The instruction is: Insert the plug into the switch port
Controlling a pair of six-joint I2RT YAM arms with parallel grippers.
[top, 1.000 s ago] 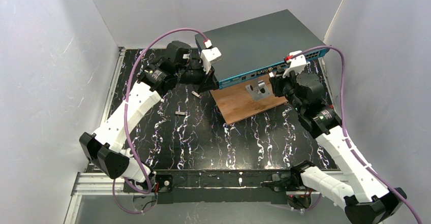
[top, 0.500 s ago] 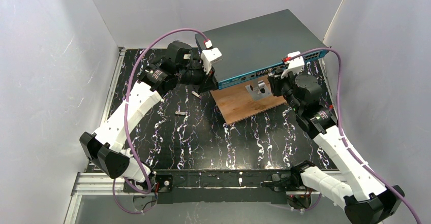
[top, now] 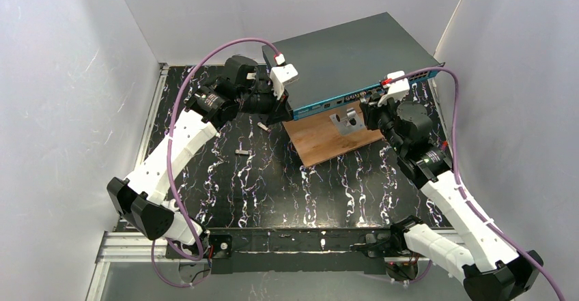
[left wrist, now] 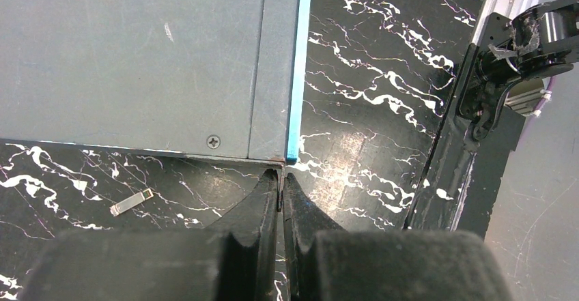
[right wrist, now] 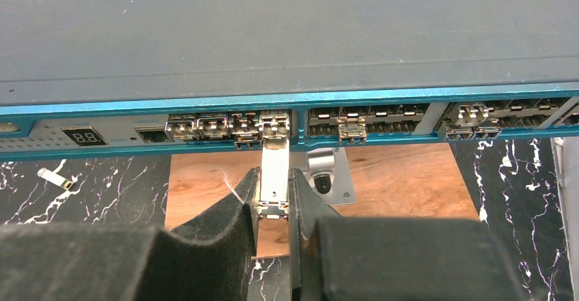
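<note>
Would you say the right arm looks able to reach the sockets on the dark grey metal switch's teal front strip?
Probably yes: the right tool, shut on the silver metal plug, holds its tip at a socket of the dark grey switch, with nothing between.

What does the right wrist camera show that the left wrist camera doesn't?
Only right wrist: the plug pinched in the right gripper, its tip at a port of the switch, and the wooden board. Only left wrist: the left gripper, shut on the thin metal edge at the switch's corner, and a casing screw. Both: the switch and the black marbled table.
</note>
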